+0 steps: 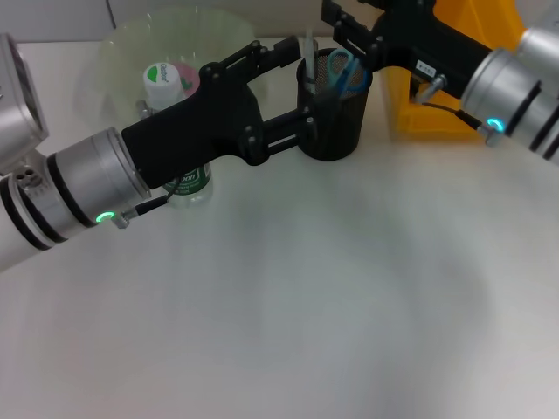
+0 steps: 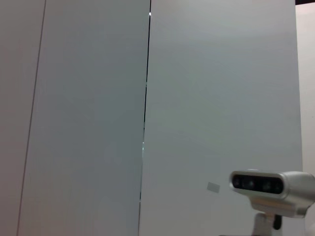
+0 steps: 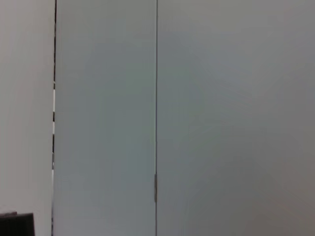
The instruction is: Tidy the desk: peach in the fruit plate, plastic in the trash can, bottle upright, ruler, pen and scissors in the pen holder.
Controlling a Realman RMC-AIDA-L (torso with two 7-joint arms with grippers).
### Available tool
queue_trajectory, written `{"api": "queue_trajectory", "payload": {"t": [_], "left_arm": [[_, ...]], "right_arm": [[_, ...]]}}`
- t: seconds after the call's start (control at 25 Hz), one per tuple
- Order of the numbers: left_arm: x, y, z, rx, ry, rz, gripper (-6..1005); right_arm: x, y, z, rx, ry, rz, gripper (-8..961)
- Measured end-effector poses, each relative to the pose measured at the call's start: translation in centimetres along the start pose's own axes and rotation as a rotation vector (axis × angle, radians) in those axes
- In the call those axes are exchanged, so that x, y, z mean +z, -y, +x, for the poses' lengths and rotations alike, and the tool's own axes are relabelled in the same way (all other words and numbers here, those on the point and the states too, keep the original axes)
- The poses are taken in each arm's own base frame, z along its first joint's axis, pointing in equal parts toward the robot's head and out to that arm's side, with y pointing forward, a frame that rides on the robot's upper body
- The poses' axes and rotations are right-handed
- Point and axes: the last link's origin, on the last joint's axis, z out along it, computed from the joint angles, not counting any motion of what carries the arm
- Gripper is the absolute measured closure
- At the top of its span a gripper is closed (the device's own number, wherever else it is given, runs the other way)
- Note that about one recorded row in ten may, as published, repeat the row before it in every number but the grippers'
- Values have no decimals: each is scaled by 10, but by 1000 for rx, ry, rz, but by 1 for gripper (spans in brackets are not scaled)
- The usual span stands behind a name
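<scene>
Head view: left gripper (image 1: 293, 85) spread beside pen holder (image 1: 334, 113); right gripper (image 1: 345, 26) perhaps open above.

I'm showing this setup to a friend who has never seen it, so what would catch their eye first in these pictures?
Two black grippers meet at the far middle of the white table: the left gripper reaches with open fingers to the black mesh pen holder, the right gripper hangs just above it. Blue-handled scissors stand in the holder. A green-labelled bottle stands upright behind the left arm, and a yellow trash can sits to the right.
</scene>
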Motion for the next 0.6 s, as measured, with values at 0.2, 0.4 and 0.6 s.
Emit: {"api": "queue_trajectory", "payload": {"t": [0.2,0.4,0.6], "left_arm": [[-9,-1,-1,-4,-3,17,216],[-27,-7,-3,-10,-8,19,216],[-39,-12,-5,-14,1,2,216]], "right_arm": [[-32,5,-3,107,44,0,434],[-74,0,-11,161,-3,-140,397],[-137,-13,-24,179,9,-295,361]]}}
